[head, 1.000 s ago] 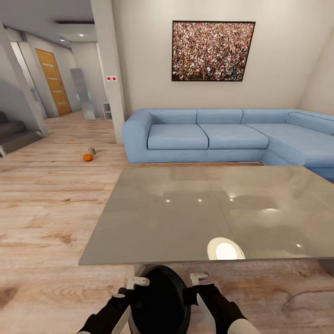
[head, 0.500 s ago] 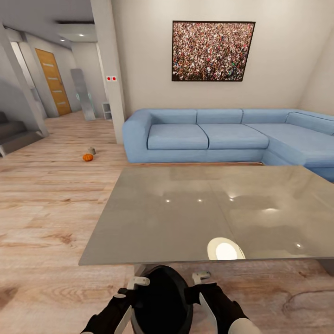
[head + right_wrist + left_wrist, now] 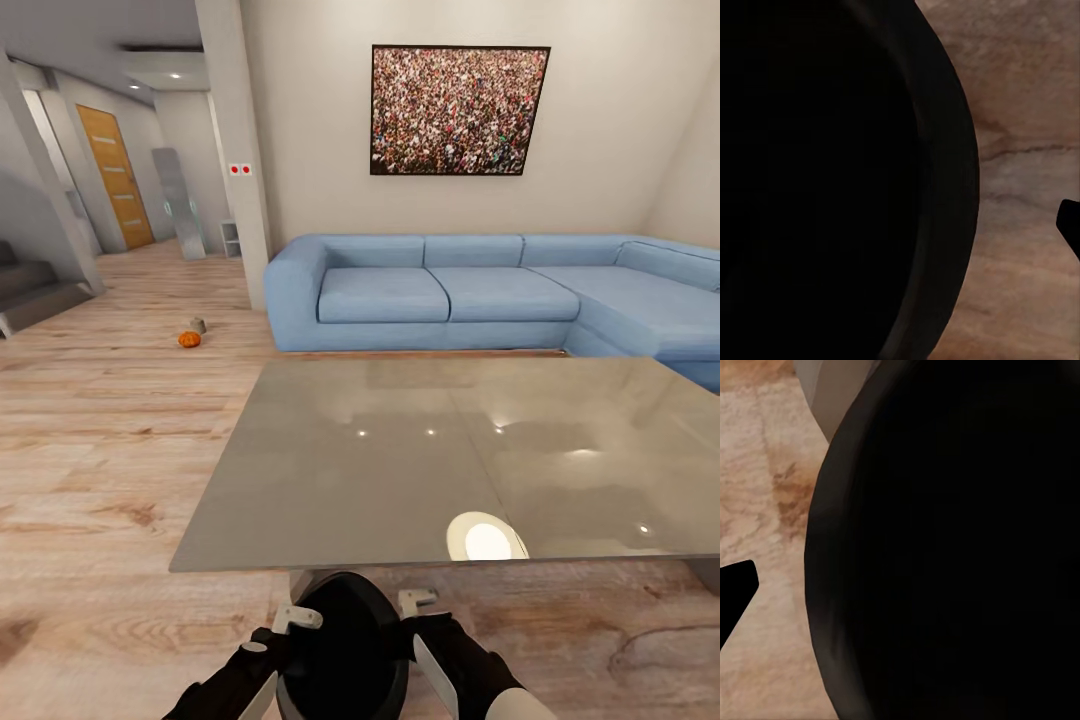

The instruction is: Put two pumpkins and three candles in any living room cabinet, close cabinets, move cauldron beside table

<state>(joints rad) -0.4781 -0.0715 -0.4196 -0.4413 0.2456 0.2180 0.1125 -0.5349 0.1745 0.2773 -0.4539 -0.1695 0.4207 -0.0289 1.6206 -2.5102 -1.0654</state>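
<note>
The black cauldron (image 3: 345,650) stands on the floor in front of me, just short of the grey table's near edge (image 3: 330,555). My left gripper (image 3: 288,626) is at its rim on one side and my right gripper (image 3: 418,608) on the other, both open. The dark bowl of the cauldron (image 3: 960,547) looms close in the left wrist view, with wood floor beyond, and the cauldron (image 3: 817,172) is just as close in the right wrist view. Far off on the floor lie a small orange pumpkin (image 3: 189,339) and a stubby grey candle (image 3: 198,324) right behind it. The cabinet is out of view.
A blue corner sofa (image 3: 480,295) stands behind the table under a framed picture (image 3: 460,110). A wall pillar (image 3: 235,150) divides the room from a hallway with a wooden door (image 3: 115,175). Steps (image 3: 30,290) rise at the far left. Wood floor stretches to the left of the table.
Both grippers have sunk slightly lower toward the floor. The right gripper has shifted a little inward. The camera and the room stay put.
</note>
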